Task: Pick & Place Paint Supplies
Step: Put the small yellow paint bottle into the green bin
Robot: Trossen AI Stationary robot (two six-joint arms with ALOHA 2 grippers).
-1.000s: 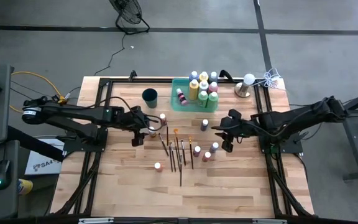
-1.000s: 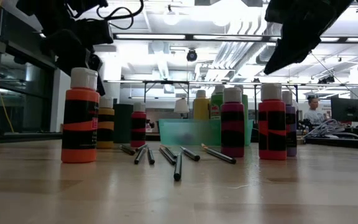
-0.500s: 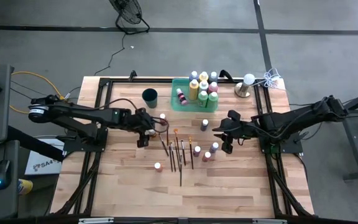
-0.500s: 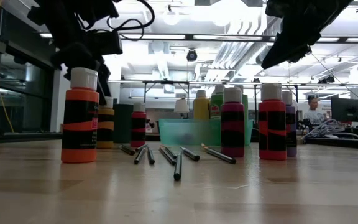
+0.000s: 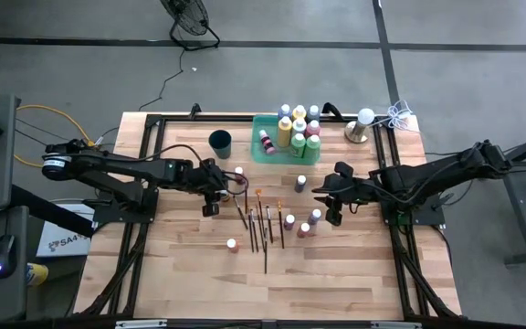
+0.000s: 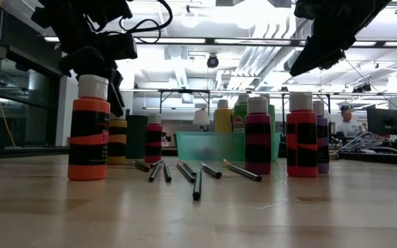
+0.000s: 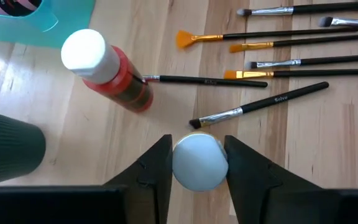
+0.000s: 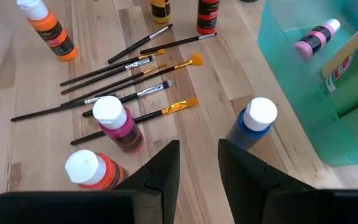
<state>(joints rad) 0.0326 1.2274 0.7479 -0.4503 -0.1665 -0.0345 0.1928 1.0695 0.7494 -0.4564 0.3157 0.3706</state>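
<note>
The wooden desk [image 5: 181, 283] carries the whole job, and the largest thing on it is the translucent green tray [image 5: 265, 152] at the far side, already holding several paint bottles [image 5: 299, 126], with a dark round cup [image 5: 220, 143] just beside it. Still loose on the boards are a spread of thin dark-handled paintbrushes [image 5: 265, 227] in the middle, flanked by scattered bottles: an orange one [image 5: 232, 245] nearest the front, a blue one [image 8: 253, 124], a pink one [image 8: 118, 124] and a red one [image 7: 110, 71].

The left gripper [image 7: 197, 163] hangs over the yellow bottle [image 6: 118, 139] near the cup, its fingers [image 7: 156, 171] drawn in against both sides of the white cap [image 7: 196, 163]; in the wrist view they appear to touch it, so I judge this a pinch just made. The right gripper [image 8: 197, 168] hovers above the blue bottle with its fingers a narrow gap apart and nothing between them.

The bottles look like light, rigid plastic with smooth walls. The cap is narrow, so a bottle could swing or slip if lifted there; a hold lower on the neck seems steadier. The brushes are slender, stiff and lie flat, best pinched across mid-handle, away from the soft bristles.
</note>
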